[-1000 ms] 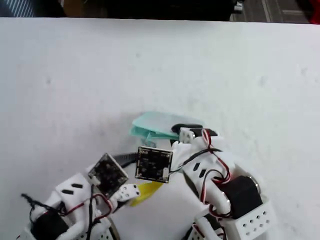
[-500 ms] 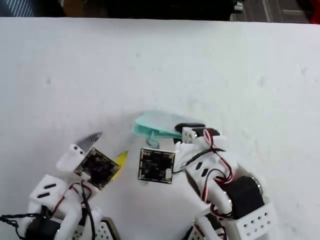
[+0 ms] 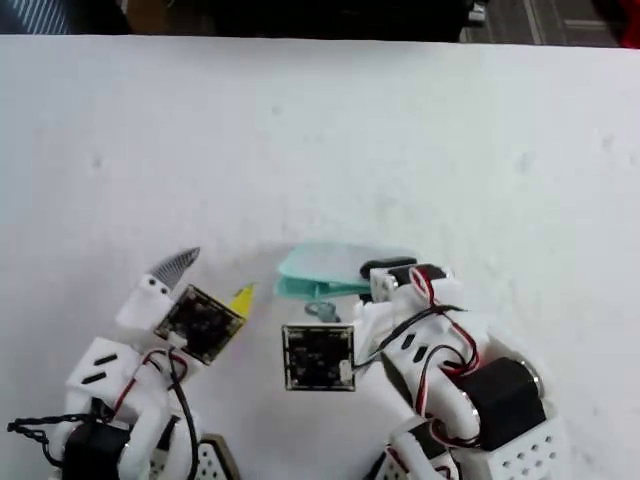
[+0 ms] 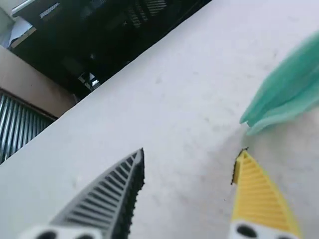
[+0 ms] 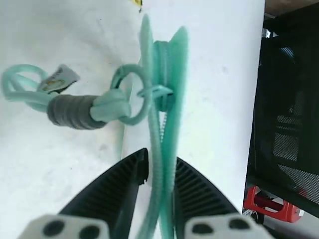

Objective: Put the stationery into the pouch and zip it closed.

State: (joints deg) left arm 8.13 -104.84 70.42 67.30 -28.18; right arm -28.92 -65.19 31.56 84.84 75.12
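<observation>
Spreading across the scene is a plain white tabletop (image 3: 320, 130), bordered at the far side by a dark room. Near its front edge, the mint-green fabric pouch (image 3: 330, 265) is being held up on edge between the two white arms. The right gripper (image 5: 157, 179) is pinching the pouch's edge, its black fingers nearly together with the fabric running between them. The left gripper (image 4: 189, 164) is hanging just beside the pouch with its grey and yellow fingers spread wide, gripping nothing. A green cord zipper pull with a grey bead (image 5: 75, 110) is trailing from the pouch onto the table.
</observation>
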